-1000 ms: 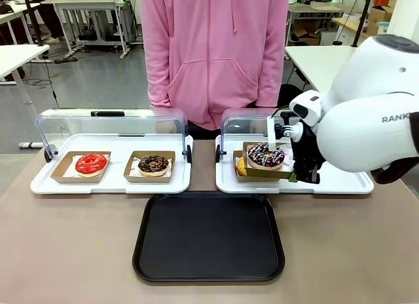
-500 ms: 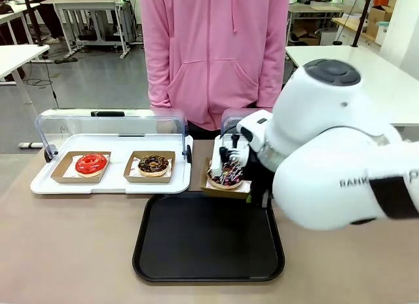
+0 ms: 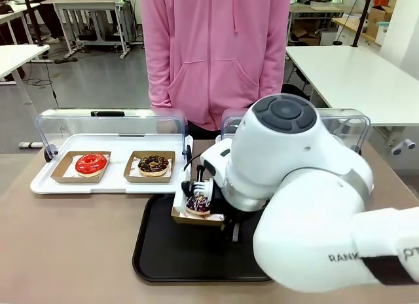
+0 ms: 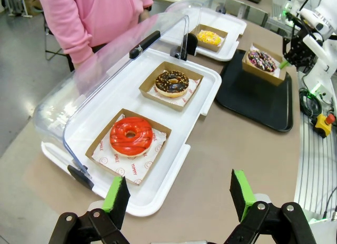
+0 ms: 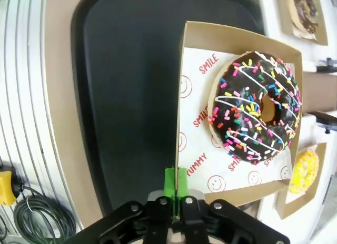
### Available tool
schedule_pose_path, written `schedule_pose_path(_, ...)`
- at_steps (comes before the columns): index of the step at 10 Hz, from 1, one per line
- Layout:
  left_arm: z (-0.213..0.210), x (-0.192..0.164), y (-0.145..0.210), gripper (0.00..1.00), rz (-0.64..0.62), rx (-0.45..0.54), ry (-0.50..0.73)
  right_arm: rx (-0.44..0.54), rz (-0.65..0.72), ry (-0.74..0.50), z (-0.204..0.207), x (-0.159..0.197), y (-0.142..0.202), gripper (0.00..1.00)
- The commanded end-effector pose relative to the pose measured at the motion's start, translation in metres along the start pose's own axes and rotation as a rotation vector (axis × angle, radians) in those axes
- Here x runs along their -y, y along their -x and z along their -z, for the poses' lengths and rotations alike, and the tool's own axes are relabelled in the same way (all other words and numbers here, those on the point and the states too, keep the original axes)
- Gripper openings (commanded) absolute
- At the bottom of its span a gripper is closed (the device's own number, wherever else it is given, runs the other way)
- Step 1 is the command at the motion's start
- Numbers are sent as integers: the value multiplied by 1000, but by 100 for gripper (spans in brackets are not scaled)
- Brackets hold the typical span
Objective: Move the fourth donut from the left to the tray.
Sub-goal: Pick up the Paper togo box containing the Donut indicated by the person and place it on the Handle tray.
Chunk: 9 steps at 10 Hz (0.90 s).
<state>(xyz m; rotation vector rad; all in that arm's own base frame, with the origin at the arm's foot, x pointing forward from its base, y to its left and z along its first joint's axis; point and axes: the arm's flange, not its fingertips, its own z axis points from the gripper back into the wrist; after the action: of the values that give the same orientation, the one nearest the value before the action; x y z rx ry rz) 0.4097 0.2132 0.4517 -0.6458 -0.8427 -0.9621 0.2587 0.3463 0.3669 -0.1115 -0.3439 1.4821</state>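
- The fourth donut [image 5: 256, 107], the dark chocolate one with pink and white drizzle and sprinkles, is sitting in its brown cardboard holder [image 5: 184, 86], and the whole thing is hanging in the air over the black tray [image 3: 163, 251], toward the tray's far left part in the front view.
- The right gripper [image 5: 176, 187] is pinching the holder's edge with its green pads pressed tight together on the cardboard, so it's carrying the holder, not touching the donut itself.
- The holder looks a bit tilted in the front view, and I can't tell for sure if its bottom is touching the tray yet. Looks like not.
- The left gripper [image 4: 179, 194] is hanging back over the near table edge with its fingers spread wide, holding nothing.
- Around it: the red donut [image 4: 131, 136] and the crumb-topped chocolate donut [image 4: 172, 82] are sitting in their holders on the left white tray [image 4: 174, 165] with the clear lid up, and the yellow donut [image 4: 208, 37] is on the other white tray.
- A person in a pink hoodie [image 3: 216, 48] is standing at the far side, not joining in.
- My read: we're in the carry-and-place step, nearly done. Next move probably calls for lowering the holder flat onto the tray, then opening the fingers and backing off without dragging the cardboard.
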Motion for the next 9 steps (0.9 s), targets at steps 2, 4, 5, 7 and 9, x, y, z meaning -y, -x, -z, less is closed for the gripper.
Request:
schedule_pose_path(2,-1,0,-1,100,-1,3,2,28,7,-3,27,-53,56,2)
schedule_pose_path(4,-1,0,-1,100,-1,3,2,14,1,-18,36,-56,59,2)
schedule_pose_path(5,-1,0,-1,100,-1,3,2,14,-18,-35,41,-57,61,2)
schedule_pose_path(7,-1,0,-1,100,-1,3,2,6,-24,-42,48,-58,66,2)
schedule_pose_path(9,-1,0,-1,100,-1,3,2,6,-32,-48,52,-60,68,2)
